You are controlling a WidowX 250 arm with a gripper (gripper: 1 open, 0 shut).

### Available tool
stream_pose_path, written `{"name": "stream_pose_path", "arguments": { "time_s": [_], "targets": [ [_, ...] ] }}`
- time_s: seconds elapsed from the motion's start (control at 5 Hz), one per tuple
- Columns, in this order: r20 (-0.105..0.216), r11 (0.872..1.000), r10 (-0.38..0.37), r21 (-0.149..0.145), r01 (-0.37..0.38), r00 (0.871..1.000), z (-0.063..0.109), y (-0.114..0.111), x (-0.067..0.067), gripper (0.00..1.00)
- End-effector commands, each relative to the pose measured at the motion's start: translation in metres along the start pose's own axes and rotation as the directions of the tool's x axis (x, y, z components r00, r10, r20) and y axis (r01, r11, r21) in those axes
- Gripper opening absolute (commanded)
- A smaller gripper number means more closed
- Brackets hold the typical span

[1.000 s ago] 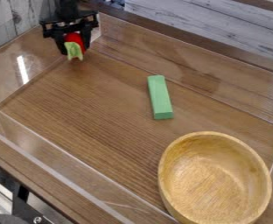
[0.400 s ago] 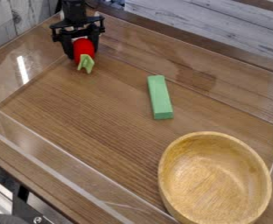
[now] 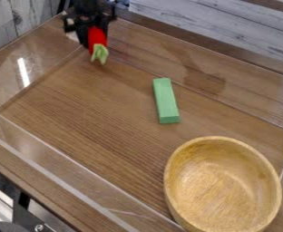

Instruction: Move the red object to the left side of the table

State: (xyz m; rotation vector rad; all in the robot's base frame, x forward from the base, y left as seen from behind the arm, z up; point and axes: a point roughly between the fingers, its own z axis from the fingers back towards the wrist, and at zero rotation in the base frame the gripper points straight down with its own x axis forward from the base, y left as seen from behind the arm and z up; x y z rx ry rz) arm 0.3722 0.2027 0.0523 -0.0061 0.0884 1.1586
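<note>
The red object (image 3: 97, 38), a small red toy fruit with a light-green leafy end pointing down, hangs at the back left of the table (image 3: 83, 118). My gripper (image 3: 93, 30) comes down from the top edge and is shut on the fruit's red upper part, with dark fingers on either side of it. The leafy tip sits just over the wood; I cannot tell whether it touches. Most of the arm is out of frame.
A long green rectangular block (image 3: 166, 100) lies near the table's middle. A large wooden bowl (image 3: 170, 181) fills the front right corner. Low clear acrylic walls (image 3: 53, 168) edge the table, and a plank wall runs behind it.
The gripper and the red object have moved together toward the back and slightly right, from the far-left area to nearer the rear wall. The block and bowl have stayed put.
</note>
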Motion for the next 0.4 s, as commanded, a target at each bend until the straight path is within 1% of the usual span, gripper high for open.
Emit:
{"name": "stream_pose_path", "arguments": {
  "time_s": [0.0, 0.2],
  "targets": [
    [0.052, 0.997, 0.064, -0.044, -0.062, 0.997, 0.034, 0.005, 0.009, 0.00],
    [0.046, 0.993, 0.110, -0.039, -0.108, 0.993, 0.024, 0.017, 0.005, 0.00]
  ]
}}
